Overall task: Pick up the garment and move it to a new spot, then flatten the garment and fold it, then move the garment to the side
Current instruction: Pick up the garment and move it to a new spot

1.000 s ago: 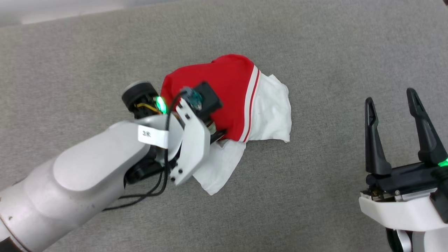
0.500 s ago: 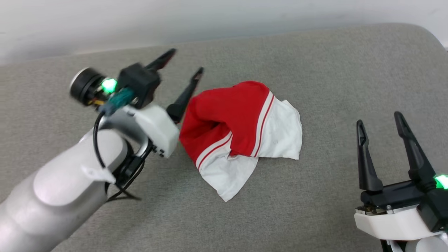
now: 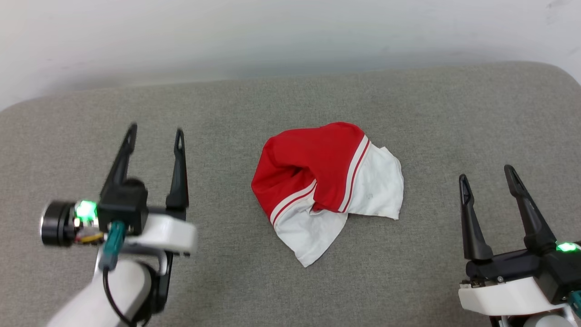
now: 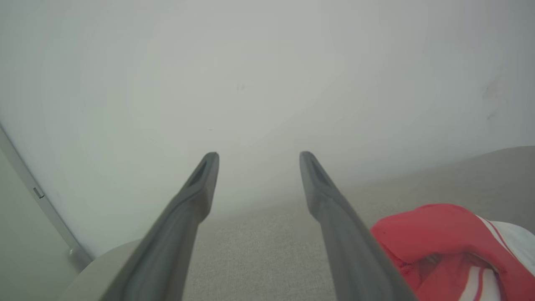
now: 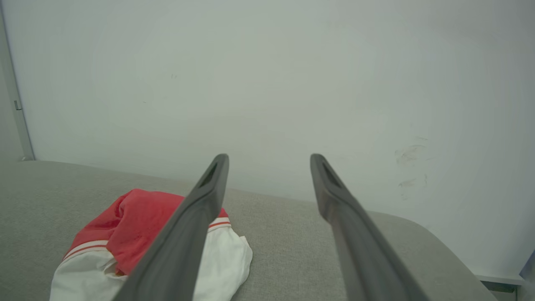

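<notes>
Right now the left hand (image 3: 156, 130) is hovering over the left part of the grey fabric-covered worktop (image 3: 227, 109), its two long dark fingers spread wide and gripping nothing. In the left wrist view the same hand (image 4: 259, 156) is pointing towards the pale wall (image 4: 267, 62), with only wall and grey fabric showing in the gap between the fingers. The right hand (image 3: 485, 173) is waiting at the lower right, released just as widely, and it too is holding and touching nothing. In the right wrist view its fingers (image 5: 270, 158) are framing bare worktop and wall. The red jersey T-shirt (image 3: 317, 168) is lying crumpled in the middle of the worktop, between the two hands and apart from both. Its red body is bunching up at the top, and its white sleeves with red-and-white striped trim are spilling out below and to the right. From the left wrist it is showing at the lower right (image 4: 434, 225). From the right wrist it is sitting at the lower left (image 5: 142, 221), with one finger crossing in front of it.
</notes>
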Robot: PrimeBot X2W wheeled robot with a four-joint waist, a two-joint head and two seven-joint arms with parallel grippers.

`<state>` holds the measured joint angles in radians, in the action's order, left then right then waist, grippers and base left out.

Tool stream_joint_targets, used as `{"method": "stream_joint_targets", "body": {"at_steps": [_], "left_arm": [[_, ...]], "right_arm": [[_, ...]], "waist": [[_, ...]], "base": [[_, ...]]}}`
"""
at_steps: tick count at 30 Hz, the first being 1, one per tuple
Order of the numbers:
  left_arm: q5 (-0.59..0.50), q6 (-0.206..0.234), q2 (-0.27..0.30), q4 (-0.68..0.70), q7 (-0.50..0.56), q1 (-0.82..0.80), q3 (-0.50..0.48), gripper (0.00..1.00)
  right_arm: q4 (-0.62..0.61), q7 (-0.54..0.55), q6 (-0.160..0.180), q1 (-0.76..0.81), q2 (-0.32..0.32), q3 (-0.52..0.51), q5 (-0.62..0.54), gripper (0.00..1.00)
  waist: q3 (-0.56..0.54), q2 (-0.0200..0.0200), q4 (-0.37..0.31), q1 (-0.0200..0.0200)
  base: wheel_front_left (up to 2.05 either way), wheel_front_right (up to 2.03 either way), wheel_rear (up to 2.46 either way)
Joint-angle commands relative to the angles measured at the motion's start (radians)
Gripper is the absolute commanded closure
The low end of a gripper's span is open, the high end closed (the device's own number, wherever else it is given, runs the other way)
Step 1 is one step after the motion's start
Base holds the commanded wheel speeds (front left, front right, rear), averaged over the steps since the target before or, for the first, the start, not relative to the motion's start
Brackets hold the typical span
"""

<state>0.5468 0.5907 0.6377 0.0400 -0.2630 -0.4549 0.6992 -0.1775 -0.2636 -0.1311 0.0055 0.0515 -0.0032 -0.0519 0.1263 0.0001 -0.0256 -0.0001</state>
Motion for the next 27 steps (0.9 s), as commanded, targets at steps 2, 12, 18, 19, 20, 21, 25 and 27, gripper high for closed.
{"method": "stream_joint_targets", "body": {"at_steps": [2, 12, 18, 19, 20, 21, 25, 27], "left_arm": [[-0.038, 0.007, -0.025, 0.02, -0.002, 0.069, -0.047, 0.0], [-0.216, -0.076, -0.204, 0.074, -0.002, 0.381, -0.308, 0.0], [-0.289, -0.179, -0.294, 0.048, -0.003, 0.488, -0.402, 0.0], [-0.299, -0.195, -0.308, 0.045, -0.003, 0.5, -0.413, 0.0], [-0.308, -0.212, -0.32, 0.04, -0.003, 0.514, -0.424, 0.0], [-0.318, -0.226, -0.332, 0.039, -0.003, 0.524, -0.435, 0.0], [-0.353, -0.282, -0.376, 0.026, -0.003, 0.557, -0.474, 0.0], [-0.367, -0.306, -0.396, 0.021, -0.003, 0.569, -0.493, 0.0]], "right_arm": [[0.009, -0.002, 0.001, 0.014, -0.002, -0.001, 0.006, 0.0], [0.049, -0.002, 0.001, 0.05, -0.002, -0.01, 0.047, 0.0], [0.081, -0.002, 0.001, 0.081, -0.002, -0.013, 0.081, 0.0], [0.088, -0.002, 0.001, 0.088, -0.002, -0.014, 0.09, 0.0], [0.093, -0.002, 0.001, 0.094, -0.002, -0.014, 0.097, 0.0], [0.095, -0.002, 0.001, 0.098, -0.002, -0.014, 0.1, 0.0], [0.109, -0.002, 0.001, 0.116, -0.002, -0.015, 0.119, 0.0], [0.114, -0.002, 0.001, 0.124, -0.002, -0.014, 0.126, 0.0]], "waist": [[-0.012, -0.0001, 0.003, 0.0001], [-0.065, -0.0001, 0.009, 0.0001], [-0.091, -0.0001, 0.016, 0.0001], [-0.095, -0.0001, 0.017, 0.0001], [-0.099, -0.0001, 0.017, 0.0001], [-0.102, -0.0001, 0.018, 0.0001], [-0.11, -0.0001, 0.019, 0.0001], [-0.114, -0.0001, 0.018, 0.0001]], "base": [[0.0, 0.0, 0.0], [0.0, 0.0, 0.0], [0.0, 0.0, 0.0], [0.0, 0.0, 0.0], [0.0, 0.0, 0.0], [0.0, 0.0, 0.0], [0.0, 0.0, 0.0], [0.0, 0.0, 0.0]]}}
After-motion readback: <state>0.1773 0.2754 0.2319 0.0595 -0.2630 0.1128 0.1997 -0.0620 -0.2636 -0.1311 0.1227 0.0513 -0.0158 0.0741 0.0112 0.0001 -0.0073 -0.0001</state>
